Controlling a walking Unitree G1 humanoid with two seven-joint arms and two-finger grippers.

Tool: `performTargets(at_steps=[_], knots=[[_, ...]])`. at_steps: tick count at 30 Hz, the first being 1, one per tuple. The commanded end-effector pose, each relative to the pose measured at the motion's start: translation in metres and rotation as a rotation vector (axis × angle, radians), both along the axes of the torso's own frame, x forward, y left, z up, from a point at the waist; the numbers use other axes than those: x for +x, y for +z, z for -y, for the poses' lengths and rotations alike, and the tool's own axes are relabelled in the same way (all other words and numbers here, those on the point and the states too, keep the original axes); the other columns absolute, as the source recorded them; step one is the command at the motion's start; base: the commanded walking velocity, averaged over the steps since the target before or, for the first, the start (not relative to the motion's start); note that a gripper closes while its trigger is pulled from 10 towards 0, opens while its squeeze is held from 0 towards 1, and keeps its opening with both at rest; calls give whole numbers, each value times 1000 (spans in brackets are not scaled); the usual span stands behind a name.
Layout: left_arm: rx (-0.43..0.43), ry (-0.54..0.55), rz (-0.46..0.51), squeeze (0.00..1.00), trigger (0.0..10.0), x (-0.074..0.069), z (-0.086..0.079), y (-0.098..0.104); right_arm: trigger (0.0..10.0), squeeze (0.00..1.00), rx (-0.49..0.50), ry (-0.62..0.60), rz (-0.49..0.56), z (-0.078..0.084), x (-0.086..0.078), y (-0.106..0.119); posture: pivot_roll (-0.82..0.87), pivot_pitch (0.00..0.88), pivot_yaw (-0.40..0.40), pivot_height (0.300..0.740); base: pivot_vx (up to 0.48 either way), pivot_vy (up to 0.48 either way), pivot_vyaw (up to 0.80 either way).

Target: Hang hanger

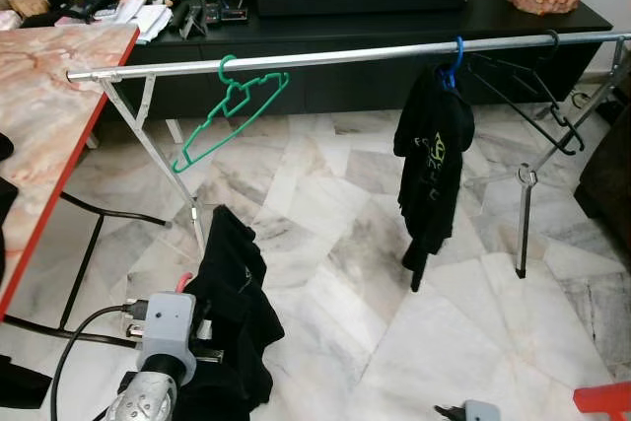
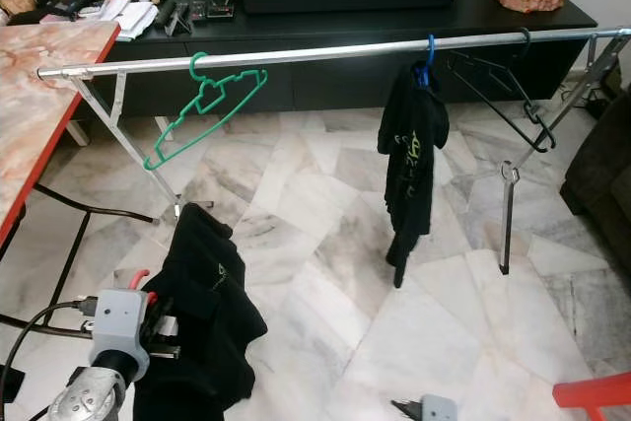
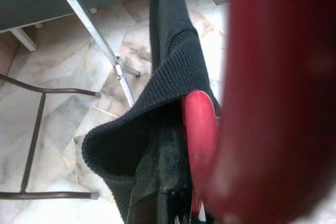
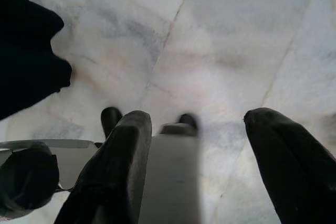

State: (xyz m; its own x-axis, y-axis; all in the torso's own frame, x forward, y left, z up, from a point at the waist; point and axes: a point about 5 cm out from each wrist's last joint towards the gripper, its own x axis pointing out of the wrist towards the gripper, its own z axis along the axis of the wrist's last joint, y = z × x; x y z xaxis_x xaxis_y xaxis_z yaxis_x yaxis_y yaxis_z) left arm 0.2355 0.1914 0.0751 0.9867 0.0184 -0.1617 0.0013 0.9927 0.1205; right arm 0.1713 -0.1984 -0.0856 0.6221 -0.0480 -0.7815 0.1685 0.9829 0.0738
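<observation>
Left gripper [image 3: 173, 182], low and well short of the silver rail [image 1: 335, 56], is pinched on a red hanger [image 3: 199, 129] that carries a black garment [image 1: 232, 313] (ribbed collar draped over the hanger by the fingers). Right gripper [image 4: 194, 166] hangs over the marble floor [image 1: 394, 293], fingers spread apart and touching nothing. On the rail: a bare green hanger [image 1: 232, 105] toward the left end, a blue hanger [image 1: 452, 68] with a black shirt [image 1: 432, 165] right of centre, black hangers [image 1: 532, 96] further right.

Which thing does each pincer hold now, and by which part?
The left pincer holds a red hanger carrying a black garment, near the collar. The right pincer is open, empty.
</observation>
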Motion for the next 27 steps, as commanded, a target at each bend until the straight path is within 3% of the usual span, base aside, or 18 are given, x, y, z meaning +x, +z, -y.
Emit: performTargets(at_steps=[1, 5, 27], knots=[[-12, -1, 29, 0, 10000, 0, 0, 6, 10000, 0, -7, -13, -35, 5, -9, -4, 31, 199, 57, 740, 0, 334, 0], [-13, -1, 31, 0, 10000, 0, 0, 6, 10000, 0, -7, -12, -36, 5, -9, -4, 32, 199, 57, 740, 0, 314, 0], [-13, -45, 44, 0, 10000, -1, 6, 8, 10000, 0, -7, -21, -33, 4, -9, -4, 33, 202, 58, 740, 0, 0, 0]])
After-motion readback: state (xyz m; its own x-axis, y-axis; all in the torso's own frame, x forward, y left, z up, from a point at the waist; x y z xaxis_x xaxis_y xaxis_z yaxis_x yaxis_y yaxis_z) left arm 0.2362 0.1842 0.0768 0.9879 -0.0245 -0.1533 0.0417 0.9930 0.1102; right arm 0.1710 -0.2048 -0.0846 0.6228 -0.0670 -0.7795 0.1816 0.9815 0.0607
